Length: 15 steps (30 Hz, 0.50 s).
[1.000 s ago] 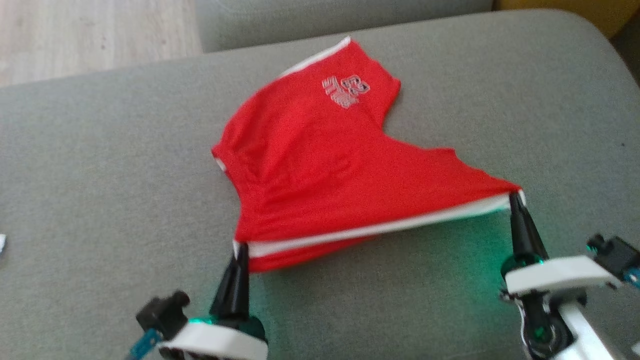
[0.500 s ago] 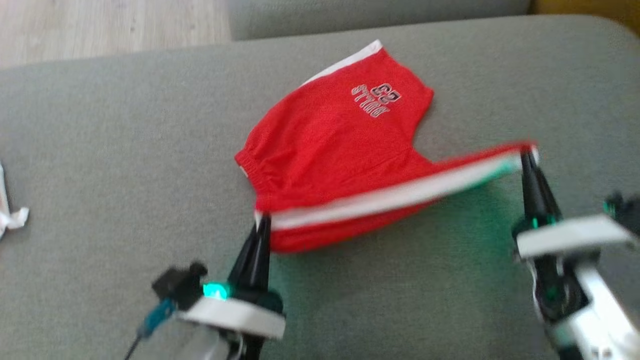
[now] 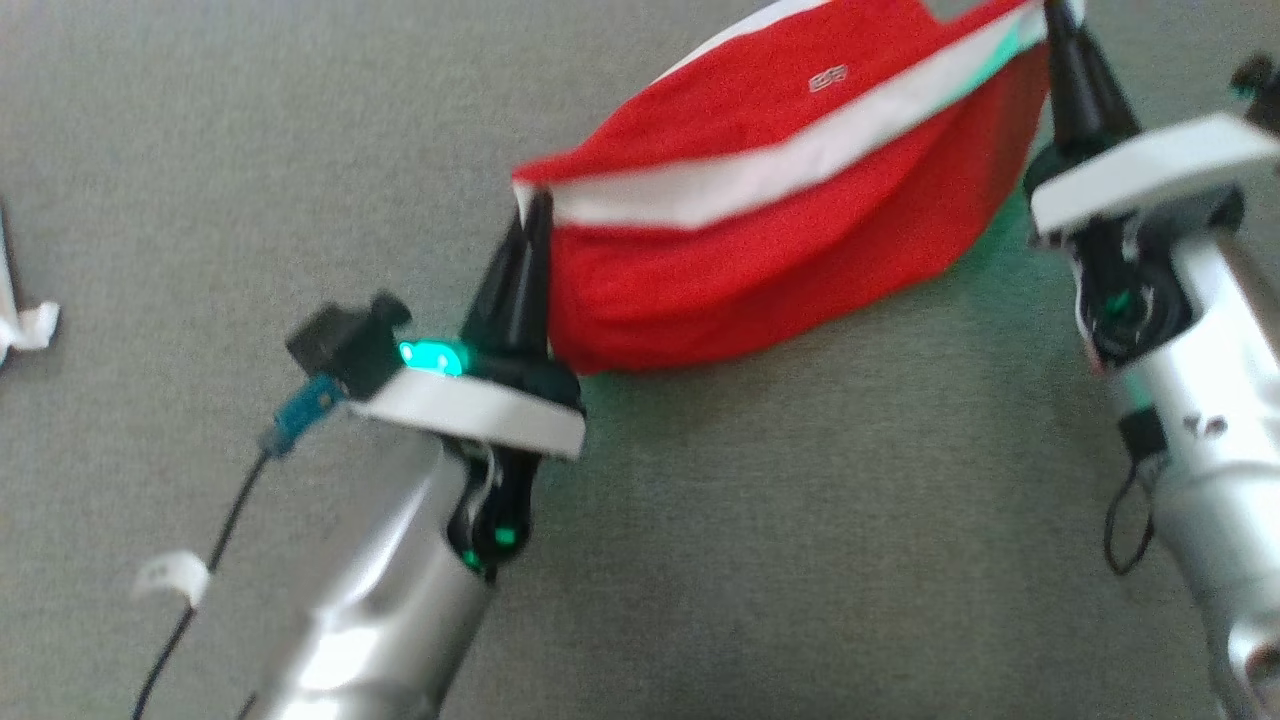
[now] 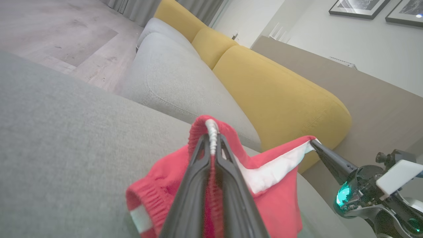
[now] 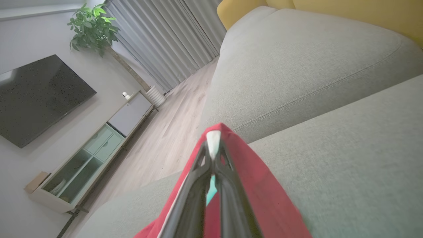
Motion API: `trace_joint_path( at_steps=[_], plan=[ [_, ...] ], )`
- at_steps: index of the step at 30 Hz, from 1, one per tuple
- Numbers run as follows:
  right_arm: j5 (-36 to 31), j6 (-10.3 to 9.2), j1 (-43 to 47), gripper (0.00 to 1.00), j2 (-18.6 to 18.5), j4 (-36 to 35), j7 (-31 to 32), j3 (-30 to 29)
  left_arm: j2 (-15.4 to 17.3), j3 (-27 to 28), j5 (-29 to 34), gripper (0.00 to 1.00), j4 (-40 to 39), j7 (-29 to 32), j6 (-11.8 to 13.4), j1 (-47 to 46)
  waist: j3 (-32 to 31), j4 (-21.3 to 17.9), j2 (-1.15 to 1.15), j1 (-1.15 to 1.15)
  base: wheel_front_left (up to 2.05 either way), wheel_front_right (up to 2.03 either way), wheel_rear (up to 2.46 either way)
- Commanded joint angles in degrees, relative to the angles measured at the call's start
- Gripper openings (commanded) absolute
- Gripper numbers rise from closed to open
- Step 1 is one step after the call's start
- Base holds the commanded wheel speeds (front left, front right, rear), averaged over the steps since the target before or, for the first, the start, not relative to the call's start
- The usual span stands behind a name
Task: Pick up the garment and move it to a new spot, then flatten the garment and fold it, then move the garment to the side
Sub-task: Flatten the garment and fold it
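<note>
Two corners of the red garment (image 3: 760, 250) are pinched. The left pincer (image 3: 533, 208), nearest, is clamped on one end of the white-striped edge, and the right pincer (image 3: 1052, 15), farther off, on the other. The cloth sags between them, low over the grey sofa cushion (image 3: 700, 560). This looks like the carrying step. Next it needs lowering taut onto a fresh spot.

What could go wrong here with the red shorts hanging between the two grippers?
1. The left gripper and right gripper pinch only the white-trimmed edge at the tips of their fingers; a tug could slip it free.
2. The red shorts sag doubled between them, so they may land on the grey cushion bunched rather than flat.
</note>
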Motion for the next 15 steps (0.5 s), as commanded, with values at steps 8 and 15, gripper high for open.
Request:
trace_joint_path(
  at_steps=[8,15],
  plan=[
    [-3.81,0.44,-13.69,0.00,1.00,8.95,-0.90,3.33,0.06,3.28,-1.52,0.00,-0.09,-0.30,0.09,-8.28,6.59,3.44,0.00,-0.02,0.00,0.00,0.00],
    [-6.81,0.44,-18.18,1.00,1.29,15.18,-4.16,6.39,0.05,5.04,-2.60,1.00,1.37,-0.30,0.09,-7.87,8.00,3.71,0.00,-0.02,0.00,0.00,0.00]
  ],
)
